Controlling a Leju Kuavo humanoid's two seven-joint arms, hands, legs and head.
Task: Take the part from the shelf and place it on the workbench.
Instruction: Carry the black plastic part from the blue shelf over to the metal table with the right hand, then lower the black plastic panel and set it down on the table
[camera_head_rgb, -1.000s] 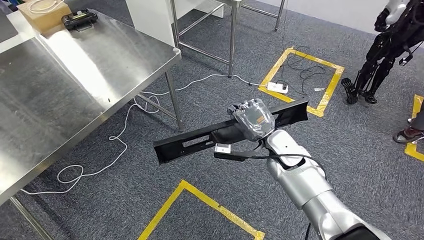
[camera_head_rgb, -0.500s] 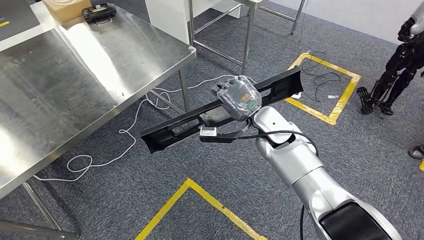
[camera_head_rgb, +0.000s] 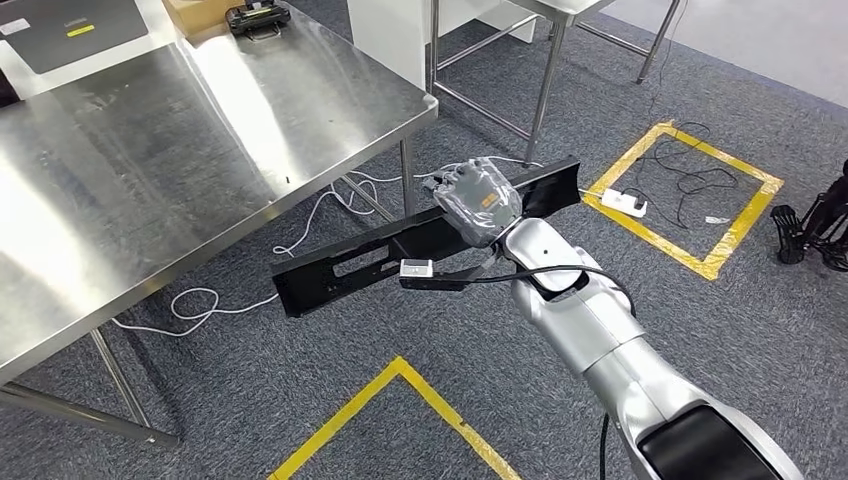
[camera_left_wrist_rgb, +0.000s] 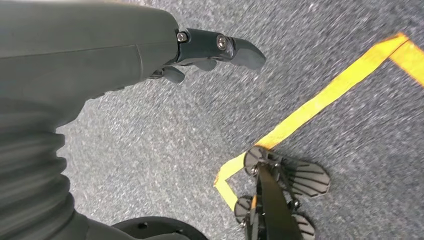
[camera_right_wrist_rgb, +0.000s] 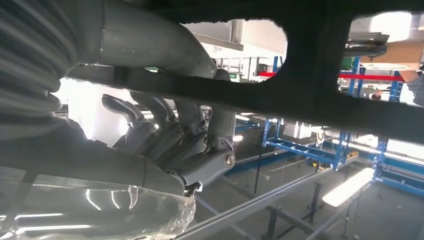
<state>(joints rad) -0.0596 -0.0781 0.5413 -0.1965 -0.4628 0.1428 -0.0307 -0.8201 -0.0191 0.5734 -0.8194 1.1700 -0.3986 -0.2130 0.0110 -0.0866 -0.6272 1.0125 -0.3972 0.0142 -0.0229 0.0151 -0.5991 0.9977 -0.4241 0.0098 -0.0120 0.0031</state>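
The right hand (camera_head_rgb: 478, 202) grips the long black part (camera_head_rgb: 370, 256) near its middle — held in the air over grey carpet, at four o'clock from the steel workbench (camera_head_rgb: 180, 140). The left hand (camera_left_wrist_rgb: 150, 55) hangs empty, fingers loosely extended.

the right hand (camera_head_rgb: 478, 201) covers the middle of the long black part (camera_head_rgb: 340, 268), so the fingers under its plastic-wrapped back cannot be made out in the head view, and in the right wrist view the part (camera_right_wrist_rgb: 320, 95) runs off the picture's edges as a dark, unlit frame. the steel workbench (camera_head_rgb: 150, 170) is cut off at the head picture's left and top. the left hand (camera_left_wrist_rgb: 125, 55) is partly out of frame, its fingertips (camera_left_wrist_rgb: 240, 50) blurred against the carpet.
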